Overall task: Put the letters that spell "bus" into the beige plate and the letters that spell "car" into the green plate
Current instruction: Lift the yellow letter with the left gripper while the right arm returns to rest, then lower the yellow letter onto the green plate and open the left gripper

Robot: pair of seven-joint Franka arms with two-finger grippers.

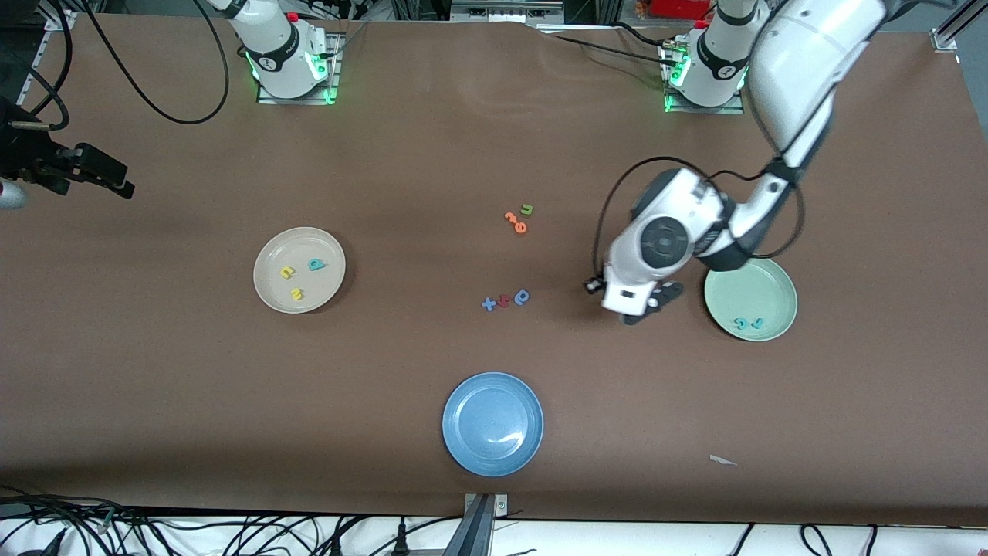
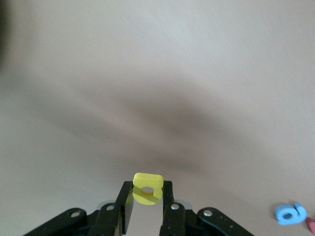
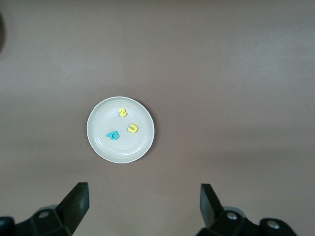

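The beige plate (image 1: 272, 245) (image 3: 98, 140) lies toward the right arm's end of the table. In it are the teal "b" (image 1: 316, 265) (image 3: 113, 134), the yellow "u" (image 1: 287, 272) (image 3: 132, 129) and the yellow "s" (image 1: 297, 293) (image 3: 122, 112). The green plate (image 1: 760, 282) holds the teal "c" (image 1: 741, 323) and the teal "r" (image 1: 757, 323). My left gripper (image 1: 648, 306) (image 2: 147, 186) hangs over bare table beside the green plate, shut on the yellow "a" (image 2: 147, 178). High above the table my right gripper (image 3: 142, 191) stands open, holding nothing.
Mid-table lie orange letters (image 1: 515, 222) with an olive-green "u" (image 1: 527, 208). Nearer the camera is a row with a blue "x" (image 1: 488, 304), a red letter (image 1: 503, 300) and a blue rounded letter (image 1: 522, 296) (image 2: 290, 214). A blue plate (image 1: 463, 398) lies near the front edge, a white scrap (image 1: 722, 461) beside it.
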